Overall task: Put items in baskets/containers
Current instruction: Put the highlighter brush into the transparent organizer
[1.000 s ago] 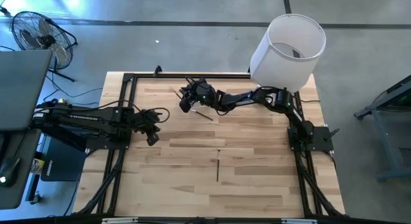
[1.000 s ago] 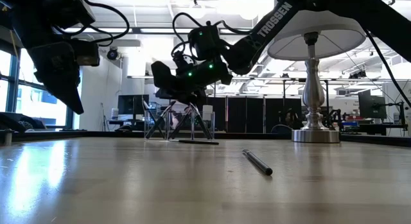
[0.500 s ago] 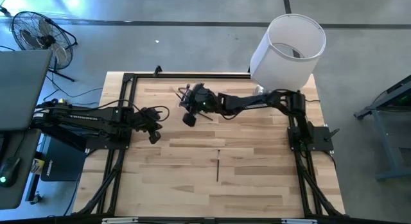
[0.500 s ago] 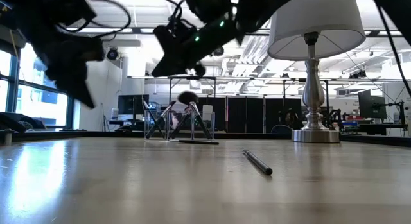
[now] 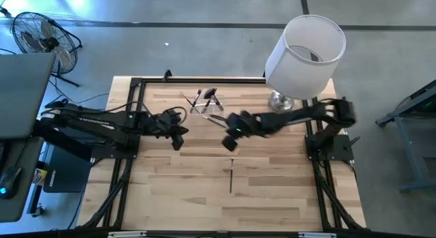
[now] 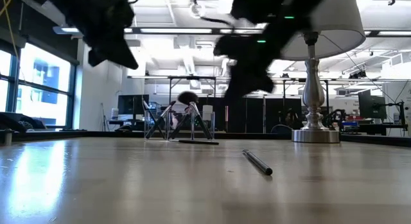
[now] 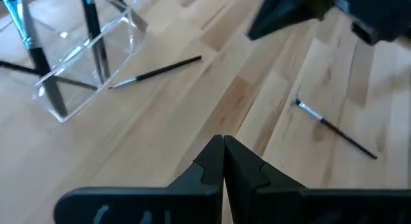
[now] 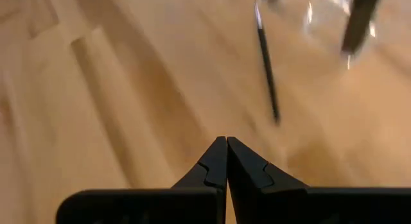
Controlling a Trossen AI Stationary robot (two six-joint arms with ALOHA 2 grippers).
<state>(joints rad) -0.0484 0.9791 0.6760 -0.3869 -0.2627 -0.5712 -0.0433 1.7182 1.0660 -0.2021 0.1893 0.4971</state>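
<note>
A clear holder stands at the far middle of the table with several dark brushes leaning in it, one with a fluffy brown head. One slim brush lies on the table beside the holder. Another brush lies alone nearer the table's middle. My left gripper hangs shut over the table, left of the holder. My right gripper hangs shut above the wood, on the near right of the holder. Neither has anything between its fingers.
A big white lampshade on a silver lamp base stands at the far right corner. Black frame rails run along the table's left and right sides. Bare wood lies around the lone brush toward the near edge.
My right gripper has drawn back from over the holder toward the table's near right and tipped more steeply downward. My left gripper has risen and gone toward the table's right, closer to the holder. The brushes in the holder and on the table have stayed put.
</note>
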